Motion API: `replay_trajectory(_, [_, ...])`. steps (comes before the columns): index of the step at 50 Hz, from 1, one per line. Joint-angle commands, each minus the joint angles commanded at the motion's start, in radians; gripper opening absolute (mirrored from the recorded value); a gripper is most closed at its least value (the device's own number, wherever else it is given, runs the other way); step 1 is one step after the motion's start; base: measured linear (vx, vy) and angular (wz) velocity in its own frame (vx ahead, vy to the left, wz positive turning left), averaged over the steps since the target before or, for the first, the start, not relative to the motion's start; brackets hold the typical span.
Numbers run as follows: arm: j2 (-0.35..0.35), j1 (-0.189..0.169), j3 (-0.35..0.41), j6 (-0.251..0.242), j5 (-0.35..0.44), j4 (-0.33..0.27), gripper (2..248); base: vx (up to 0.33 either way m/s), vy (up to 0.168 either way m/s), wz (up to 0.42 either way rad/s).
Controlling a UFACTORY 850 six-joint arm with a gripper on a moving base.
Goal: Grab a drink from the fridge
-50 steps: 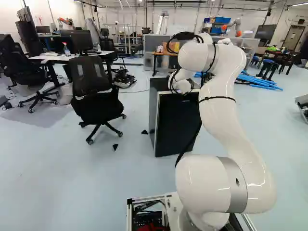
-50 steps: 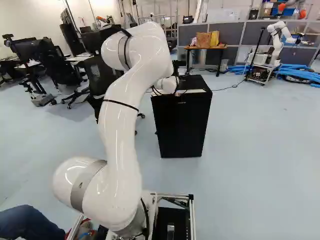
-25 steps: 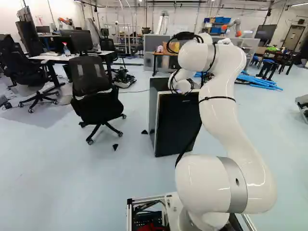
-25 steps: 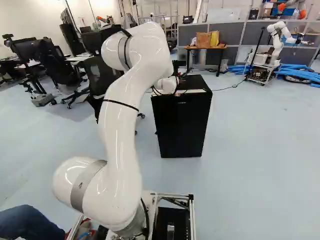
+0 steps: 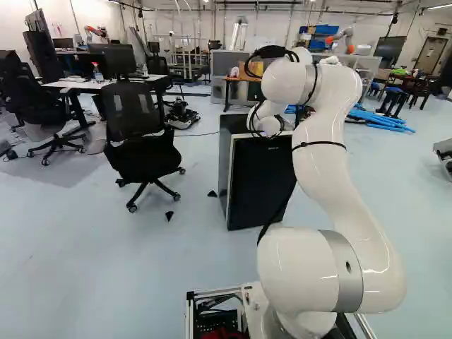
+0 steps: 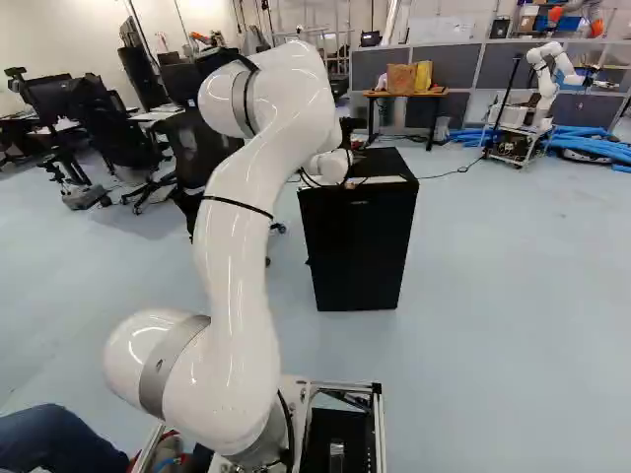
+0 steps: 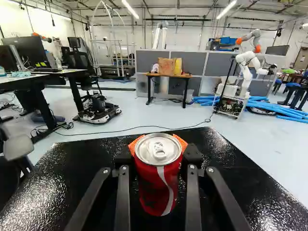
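Both base views leave my gripper hidden behind the arm's white wrist, over the black fridge (image 5: 261, 185), also seen as a black box (image 6: 357, 246) in the right base view. The fridge door is shut. In the wrist view my gripper (image 7: 158, 156) is shut on a red can (image 7: 157, 185) with a silver lid, one finger at each side and the orange pads showing behind it. The can is upright over the fridge's glossy black top (image 7: 91, 156); whether its bottom touches the top is hard to tell.
A black office chair (image 5: 138, 134) stands left of the fridge in the left base view. Beyond the fridge are a small wooden table (image 7: 168, 76) and grey partitions. Another robot (image 6: 545, 84) stands by blue tubes (image 6: 592, 146). A person's leg (image 6: 54, 439) is beside the base.
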Motion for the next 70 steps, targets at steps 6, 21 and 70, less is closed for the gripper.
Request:
replay_trajectory(6, [0.009, 0.000, 0.000, 0.000, 0.000, 0.000, 98, 0.000, 0.000, 0.000])
replay_trajectory(21, [0.033, 0.000, 0.000, 0.000, 0.000, 0.000, 98, 0.000, 0.000, 0.000])
replay_trajectory(70, [0.059, 0.002, 0.008, 0.000, 0.000, 0.000, 98, 0.000, 0.000, 0.000])
